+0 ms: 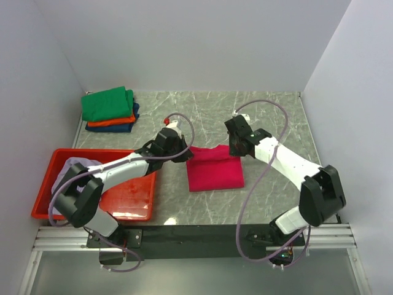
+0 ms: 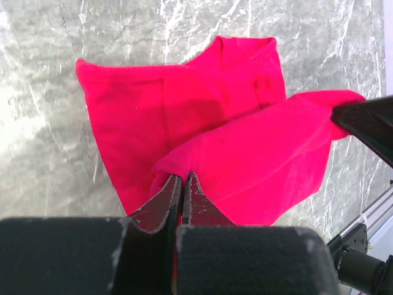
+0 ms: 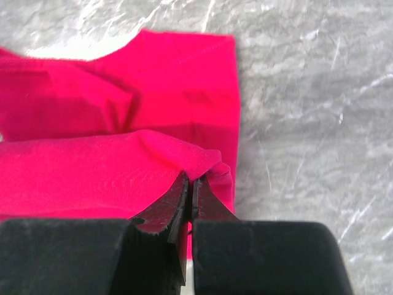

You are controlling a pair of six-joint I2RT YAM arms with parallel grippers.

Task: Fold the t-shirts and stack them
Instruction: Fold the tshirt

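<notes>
Five soft cloth shirts are in view. One crimson-pink t-shirt [image 1: 215, 173] lies partly folded at the middle of the grey marbled tabletop [image 1: 276, 114]. The left gripper [image 2: 183, 182] is pinched tight on one end of a raised fold of it, and the right gripper [image 3: 190, 182] is clamped on the other end. Three folded shirts are stacked at the far left corner: a green t-shirt [image 1: 107, 103] on top, an orange t-shirt [image 1: 110, 121] under it, and a dark blue t-shirt [image 1: 115, 128] at the bottom. One pale lavender t-shirt [image 1: 77, 166] lies crumpled in the single rigid red plastic tray [image 1: 132, 198] at the near left edge.
</notes>
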